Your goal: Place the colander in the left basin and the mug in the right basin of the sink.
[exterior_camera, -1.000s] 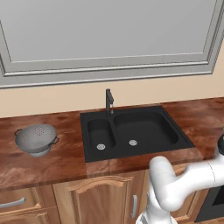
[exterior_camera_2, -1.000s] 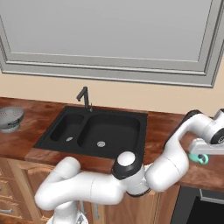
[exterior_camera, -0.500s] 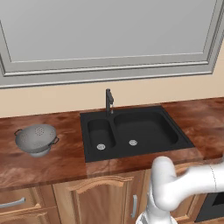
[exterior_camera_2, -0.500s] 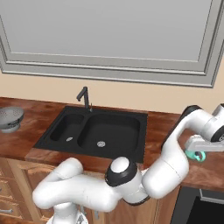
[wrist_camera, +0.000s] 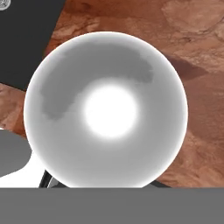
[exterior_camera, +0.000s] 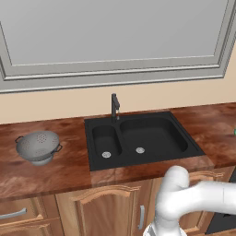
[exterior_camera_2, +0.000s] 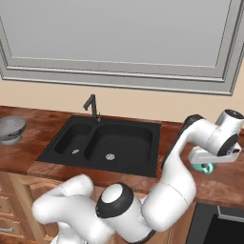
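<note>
Left base view, change: the dark elbow joint seen at the right edge a second ago has left that spot; a teal sliver [exterior_camera: 234,132] there is probably the mug.
Left base view, colander: grey perforated metal colander [exterior_camera: 38,145] unmoved at the left end of the brown stone counter [exterior_camera: 60,173], well apart from the matte black double sink [exterior_camera: 99,123].
Left base view, basins: narrow left basin [exterior_camera: 105,140] and wide right basin [exterior_camera: 154,133] both hold nothing; black faucet [exterior_camera: 115,107] at the back rim.
Right base view, change: gripper [exterior_camera_2: 206,164] with the small teal mug [exterior_camera_2: 208,167] has edged toward the sink, over the counter's right end.
Right base view, fingers: narrow, apparently clamped on the mug.
Hand view, mug: white inside [wrist_camera: 109,109] close below; sink corner upper left.
Meaning: mug carry under way; colander untouched.
Obstacles: none seen on the way to the right basin.
</note>
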